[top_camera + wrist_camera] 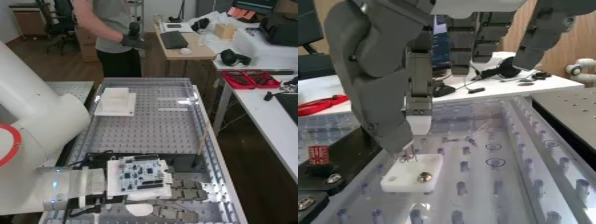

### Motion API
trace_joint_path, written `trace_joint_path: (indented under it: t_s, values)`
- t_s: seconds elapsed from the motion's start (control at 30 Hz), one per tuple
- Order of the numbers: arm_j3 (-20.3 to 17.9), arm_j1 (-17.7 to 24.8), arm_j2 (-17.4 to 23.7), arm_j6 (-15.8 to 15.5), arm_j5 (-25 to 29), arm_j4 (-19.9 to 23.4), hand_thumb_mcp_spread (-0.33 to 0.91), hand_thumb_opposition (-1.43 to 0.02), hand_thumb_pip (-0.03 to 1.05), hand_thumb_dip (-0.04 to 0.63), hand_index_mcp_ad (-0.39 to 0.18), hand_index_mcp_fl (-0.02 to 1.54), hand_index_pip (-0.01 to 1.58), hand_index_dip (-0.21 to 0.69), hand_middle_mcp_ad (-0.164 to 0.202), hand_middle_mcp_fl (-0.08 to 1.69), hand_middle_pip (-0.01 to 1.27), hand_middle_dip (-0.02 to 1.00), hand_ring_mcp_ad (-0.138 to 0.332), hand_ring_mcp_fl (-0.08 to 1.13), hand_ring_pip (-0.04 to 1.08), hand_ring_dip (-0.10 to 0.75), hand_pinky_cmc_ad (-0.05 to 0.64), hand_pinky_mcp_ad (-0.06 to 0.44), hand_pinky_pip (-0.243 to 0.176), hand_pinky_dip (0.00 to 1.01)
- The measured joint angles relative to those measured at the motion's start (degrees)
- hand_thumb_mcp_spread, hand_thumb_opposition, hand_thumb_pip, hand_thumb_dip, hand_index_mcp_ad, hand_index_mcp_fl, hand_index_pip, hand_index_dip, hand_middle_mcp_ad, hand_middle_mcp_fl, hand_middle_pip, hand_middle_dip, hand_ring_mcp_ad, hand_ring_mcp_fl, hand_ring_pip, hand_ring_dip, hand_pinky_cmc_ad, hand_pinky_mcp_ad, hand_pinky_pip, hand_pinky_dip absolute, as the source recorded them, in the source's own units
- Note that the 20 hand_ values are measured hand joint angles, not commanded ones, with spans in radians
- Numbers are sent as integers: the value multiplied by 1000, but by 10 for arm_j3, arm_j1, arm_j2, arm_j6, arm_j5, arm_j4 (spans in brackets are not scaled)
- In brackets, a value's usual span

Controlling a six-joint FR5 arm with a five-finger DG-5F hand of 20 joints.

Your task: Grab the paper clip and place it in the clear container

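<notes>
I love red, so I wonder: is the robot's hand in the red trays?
No, the hand is over the bench, away from the red trays.

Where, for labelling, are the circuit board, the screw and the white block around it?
Circuit board [142, 174], high view: middle of its face.
Screw [424, 177], wrist view: its head.
White block [405, 173], wrist view: top face.
</notes>
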Motion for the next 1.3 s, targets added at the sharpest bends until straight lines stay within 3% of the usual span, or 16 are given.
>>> trace_joint_path:
  t_s: [0.4, 0.57, 0.93, 1.1, 1.3]
  values:
    - [2, -1, 1, -4, -4, -1, 517, -855, 531, 279, -154, 403, 1276, 138, 77, 115, 134, 175, 49, 14, 101, 58, 291, 220, -26, 192]
    - [0, -1, 0, -1, -5, 2, 522, -860, 531, 279, -168, 518, 1375, 127, 77, 122, 134, 171, 49, 12, 101, 58, 291, 220, -26, 188]
    - [-5, -1, 1, 6, -4, 9, 532, -892, 527, 278, -168, 552, 1405, 124, 80, 138, 134, 175, 49, 12, 99, 58, 291, 220, -26, 188]
    - [-11, -2, 5, 17, -6, 20, 534, -897, 525, 278, -168, 606, 1379, 124, 77, 138, 138, 175, 49, 12, 99, 58, 291, 220, -26, 188]
    - [-27, -3, 25, 54, -6, 49, 552, -909, 497, 278, -169, 695, 1292, 126, 77, 190, 134, 175, 49, 31, 101, 54, 295, 220, -26, 192]
